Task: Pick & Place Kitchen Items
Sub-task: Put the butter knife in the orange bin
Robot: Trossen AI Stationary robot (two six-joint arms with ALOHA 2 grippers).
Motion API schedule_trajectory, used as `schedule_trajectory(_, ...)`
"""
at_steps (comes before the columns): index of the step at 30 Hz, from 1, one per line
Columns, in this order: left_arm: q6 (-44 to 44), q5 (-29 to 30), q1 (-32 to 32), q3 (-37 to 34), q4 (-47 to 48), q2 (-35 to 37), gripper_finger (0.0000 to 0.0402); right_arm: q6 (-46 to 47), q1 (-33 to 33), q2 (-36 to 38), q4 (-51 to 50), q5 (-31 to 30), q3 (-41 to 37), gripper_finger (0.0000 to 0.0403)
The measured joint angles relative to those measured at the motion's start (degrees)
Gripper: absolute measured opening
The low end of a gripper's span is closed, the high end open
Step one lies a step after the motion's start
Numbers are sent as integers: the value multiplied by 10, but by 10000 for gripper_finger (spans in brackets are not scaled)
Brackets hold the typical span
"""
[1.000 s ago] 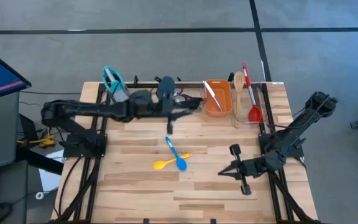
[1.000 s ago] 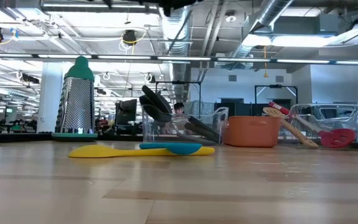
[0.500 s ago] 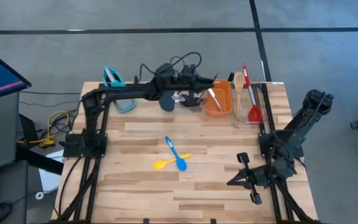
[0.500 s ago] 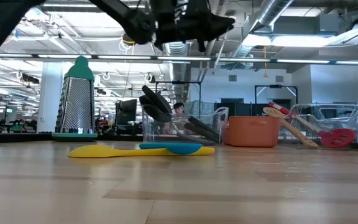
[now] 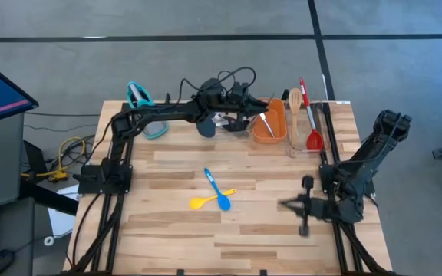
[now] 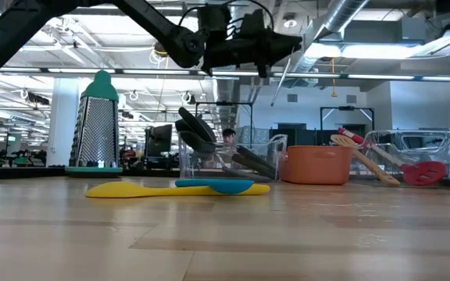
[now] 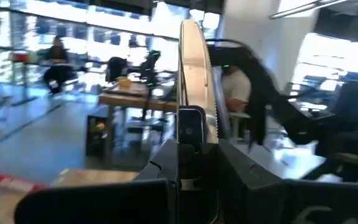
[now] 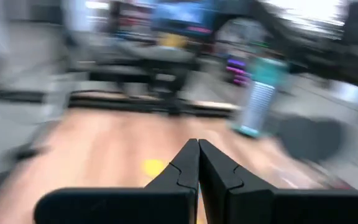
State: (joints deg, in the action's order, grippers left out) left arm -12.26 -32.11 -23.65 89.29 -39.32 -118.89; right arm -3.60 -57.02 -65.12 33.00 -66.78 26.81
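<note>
The silver tongs (image 5: 265, 120) are held by the left gripper (image 5: 253, 115), whose 2 fingers are clamped on one end of them, at the upper centre of the high view above the orange tub (image 5: 268, 130). Their long axis is seen running diagonally there, the free end pointing toward the lower right over the tub; in the low view the tongs (image 6: 281, 76) hang tilted, well above the table (image 5: 267, 230). The right gripper (image 5: 286, 204) is seen at the lower right of the high view, its fingers pressed together on nothing. The blue spoon (image 5: 216, 189) and yellow spoon (image 5: 209, 199) lie crossed at the table's centre.
</note>
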Motion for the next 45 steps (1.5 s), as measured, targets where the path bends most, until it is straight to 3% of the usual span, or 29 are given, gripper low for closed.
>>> schedule_trajectory(3,0,-39,11,0,-3,9,33,46,20,0,-16,-71,0,0)
schedule_trajectory(9,15,-145,37,0,-8,30,33,165,133,-20,-52,-70,0,0)
schedule_trajectory(14,62,-151,57,-28,-3,64,33,202,229,-61,-54,-62,0,0)
schedule_trajectory(19,94,-165,60,-117,4,125,33,168,276,-74,-37,33,-1,0)
schedule_trajectory(23,125,-150,60,-210,6,186,33,70,313,-74,50,93,0,0)
schedule_trajectory(27,149,-107,70,-276,-3,236,33,-11,378,-74,164,305,0,0)
schedule_trajectory(29,152,-96,77,-296,-3,257,33,-18,413,-78,196,367,0,0)
schedule_trajectory(38,148,-90,88,-328,-7,313,33,-1,491,-130,230,484,18,12)
schedule_trajectory(45,134,-89,88,-328,-4,313,33,-53,492,-209,232,504,81,116)
